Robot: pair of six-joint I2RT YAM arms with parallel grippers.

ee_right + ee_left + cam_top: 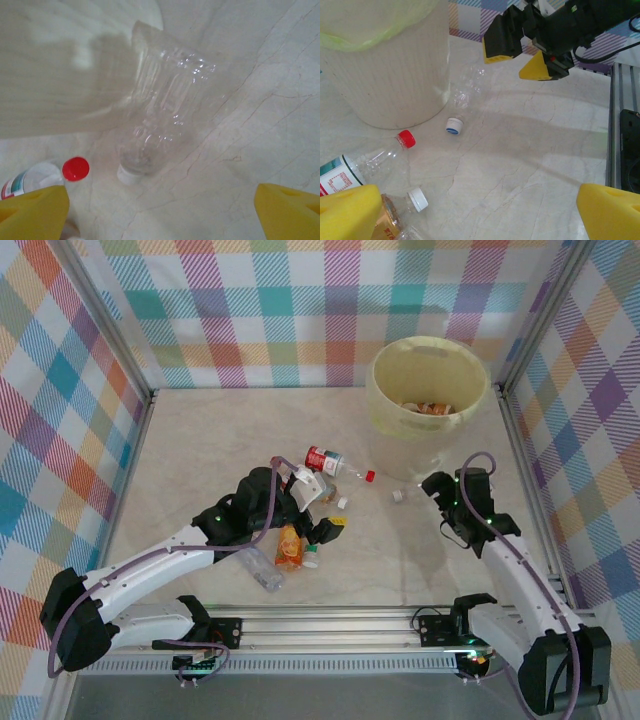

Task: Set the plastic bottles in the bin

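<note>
**At least six bottles on the desk, more in the bin**

Nearest to us is the metal rail (330,622) at the near edge of the desk (200,450). Two arms are bolted to it, the left arm (160,565) and the right arm (520,570), so there are two hands.

The left hand (480,214) hangs over the middle of the desk. Its two yellow fingers are wide apart and hold nothing. The right hand (160,215) is low on the right side, just in front of the bin. Its yellow fingers are wide apart too, and they hold nothing.

There is one bin (395,435). It is big, round and pale yellow, and it stands at the far right of the desk. The bottles in the bin (432,407) have orange and red labels. I cannot tell how many there are.

At least six plastic bottles lie on their sides on the desk:
- The red-label bottle (330,461) has a red cap and lies in the middle, just beyond the left hand.
- The white-cap bottle (412,202) is partly under the left hand.
- The orange bottle (290,545) lies on the near side of that hand, with a bottle with some green on it just to its right.
- The clear bottle (262,570) has no label. It lies just left of the orange bottle and is the one closest to the rail.
- The see-through bottle (165,110) lies right beside the foot of the bin, in front of the right hand. Its white cap points away from the bin.
</note>
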